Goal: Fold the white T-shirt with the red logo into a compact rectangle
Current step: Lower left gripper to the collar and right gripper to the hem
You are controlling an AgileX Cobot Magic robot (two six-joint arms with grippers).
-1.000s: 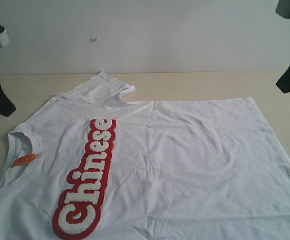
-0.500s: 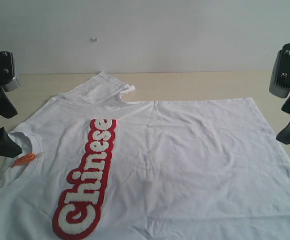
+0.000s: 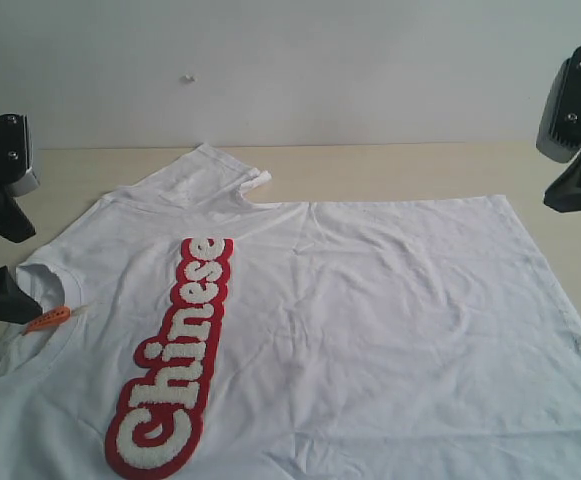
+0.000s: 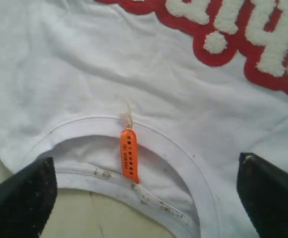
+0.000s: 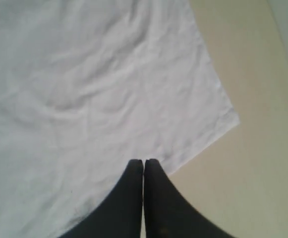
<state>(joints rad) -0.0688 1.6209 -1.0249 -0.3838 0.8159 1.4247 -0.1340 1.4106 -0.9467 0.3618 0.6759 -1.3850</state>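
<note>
The white T-shirt [image 3: 370,320] lies flat and wrinkled over most of the table, collar to the left, hem to the right. The red logo [image 3: 178,360] spelling "Chinese" runs across its chest. An orange neck tag [image 3: 48,319] sits at the collar [image 4: 148,144], and shows as the tag [image 4: 129,153] in the left wrist view. My left gripper [image 3: 0,270] hangs open just above the collar, its fingers [image 4: 20,198] wide apart on either side of the neck opening. My right gripper [image 5: 144,162] is shut and empty, raised above the shirt's hem corner [image 5: 223,119].
The beige table [image 3: 390,170] shows bare behind the shirt and beside the hem [image 5: 262,148]. A folded-up sleeve [image 3: 220,170] lies at the back. A pale wall [image 3: 290,70] stands behind the table.
Both arms came down into view from the top corners. The left gripper settled at the collar; the right one dipped towards the hem, then rose a little. The shirt has not moved.
</note>
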